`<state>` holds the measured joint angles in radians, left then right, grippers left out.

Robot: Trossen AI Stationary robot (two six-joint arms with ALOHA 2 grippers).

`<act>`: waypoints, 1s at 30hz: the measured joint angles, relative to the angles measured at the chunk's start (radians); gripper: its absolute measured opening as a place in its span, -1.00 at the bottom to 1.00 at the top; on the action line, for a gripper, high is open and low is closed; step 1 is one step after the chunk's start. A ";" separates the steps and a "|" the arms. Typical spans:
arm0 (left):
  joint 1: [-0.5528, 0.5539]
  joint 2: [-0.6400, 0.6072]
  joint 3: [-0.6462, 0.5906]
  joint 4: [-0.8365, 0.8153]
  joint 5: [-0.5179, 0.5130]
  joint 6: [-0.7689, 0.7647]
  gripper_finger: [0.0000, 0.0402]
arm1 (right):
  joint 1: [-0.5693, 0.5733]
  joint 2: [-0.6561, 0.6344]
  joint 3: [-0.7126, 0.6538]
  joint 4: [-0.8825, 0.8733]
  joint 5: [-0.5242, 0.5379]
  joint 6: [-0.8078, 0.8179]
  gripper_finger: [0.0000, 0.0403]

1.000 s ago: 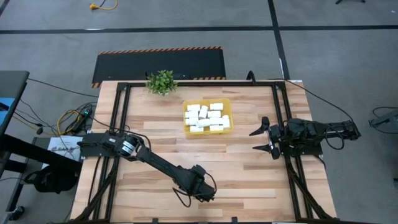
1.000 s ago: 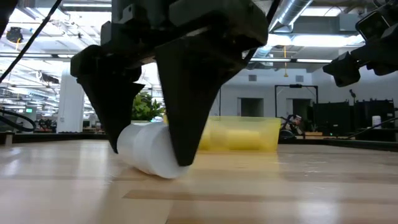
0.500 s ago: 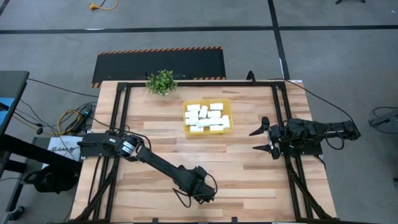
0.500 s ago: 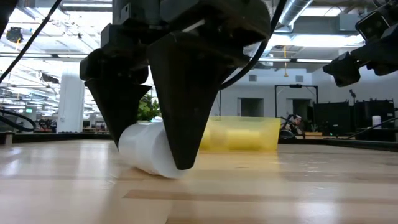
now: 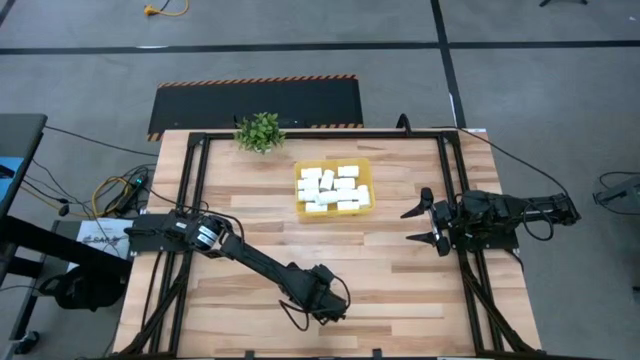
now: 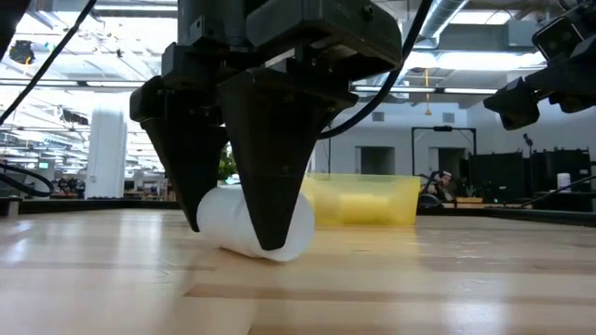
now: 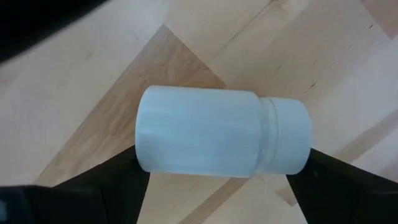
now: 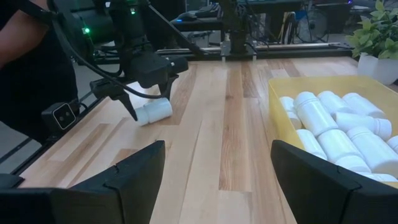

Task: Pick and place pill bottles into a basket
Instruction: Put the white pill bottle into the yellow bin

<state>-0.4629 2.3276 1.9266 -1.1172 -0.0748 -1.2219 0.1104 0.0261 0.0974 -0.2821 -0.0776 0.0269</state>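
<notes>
One white pill bottle (image 7: 205,140) lies on its side on the table near the front edge, also in the low view (image 6: 228,219) and the right wrist view (image 8: 154,111). My left gripper (image 5: 322,305) stands over it, pointing down, shut on it (image 6: 233,237). It hides the bottle in the high view. The yellow basket (image 5: 333,161) sits at the table's far middle with several white pill bottles (image 5: 330,190) in it. My right gripper (image 5: 425,225) waits open and empty at the table's right side. My left gripper holds the pill bottle endwise between its two fingers, one at the flat base (image 7: 140,140) and one at the cap end (image 7: 303,143). The fingers (image 6: 270,186) come from above, pointing down. The bottle lies on its side on the table.
A small green potted plant (image 5: 260,131) stands at the far edge, left of the basket. The basket also shows in the low view (image 6: 372,200) and the right wrist view (image 8: 311,81). Black frame rails (image 5: 190,200) run along the table's sides. A person stands beyond the table's front edge.
My left gripper's fingers have come closer together around the lying bottle. The bottle has slid a little along the table toward the right edge and stays on its side.
</notes>
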 joint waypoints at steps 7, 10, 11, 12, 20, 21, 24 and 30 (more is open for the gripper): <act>0.004 0.000 0.000 0.001 -0.002 -0.020 0.67 | 0.000 0.000 0.000 0.000 0.000 0.000 0.42; 0.013 0.000 0.000 -0.003 -0.001 -0.023 0.67 | 0.000 0.000 0.000 0.000 0.000 0.000 0.42; 0.017 0.000 0.000 -0.010 -0.001 -0.023 0.65 | 0.000 0.000 0.000 0.000 0.000 0.000 0.42; 0.021 0.000 0.003 -0.023 -0.001 -0.023 0.61 | 0.000 0.000 0.000 0.000 0.000 0.000 0.42; 0.079 0.000 0.066 -0.100 -0.001 -0.019 0.56 | 0.000 0.000 0.000 0.000 0.000 0.000 0.42; 0.090 0.000 0.076 -0.105 -0.002 -0.019 0.57 | 0.000 0.000 0.000 0.000 0.000 0.000 0.42; 0.122 0.000 0.117 -0.146 -0.002 -0.019 0.63 | 0.000 0.000 0.000 0.000 0.000 0.000 0.42; 0.215 -0.001 0.209 -0.221 -0.001 -0.017 0.58 | 0.000 0.000 0.000 0.000 0.000 0.000 0.42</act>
<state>-0.2480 2.3264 2.1360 -1.3383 -0.0761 -1.2389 0.1107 0.0261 0.0972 -0.2821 -0.0776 0.0269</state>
